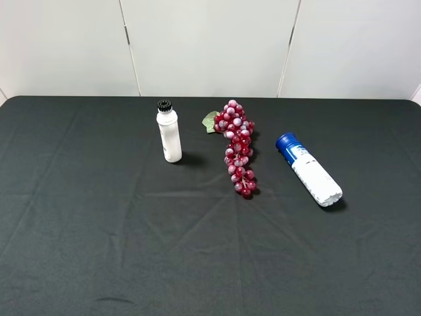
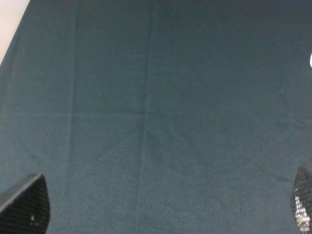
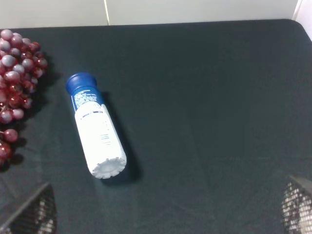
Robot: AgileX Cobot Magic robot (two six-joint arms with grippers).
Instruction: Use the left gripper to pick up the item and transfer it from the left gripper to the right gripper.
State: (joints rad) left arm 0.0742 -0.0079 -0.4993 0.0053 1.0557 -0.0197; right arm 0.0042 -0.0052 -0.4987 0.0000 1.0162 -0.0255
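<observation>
Exterior high — spray can (image 1: 309,169) on its side

No readable text anywhere. The spray can (image 1: 308,169), lying on its side at right of center in the high view, has small print on its blue upper label and faint lines on the white body, but it's too small and blurred to make out any letters, brand or numbers. Same can (image 3: 95,125) at left of center in my right wrist view: white print blocks on the blue band, a few grey marks lower down, all illegible. The white bottle (image 1: 169,132), upper middle-left of the high view, shows no lettering I can make out. No text shows in my left wrist view.
</observation>
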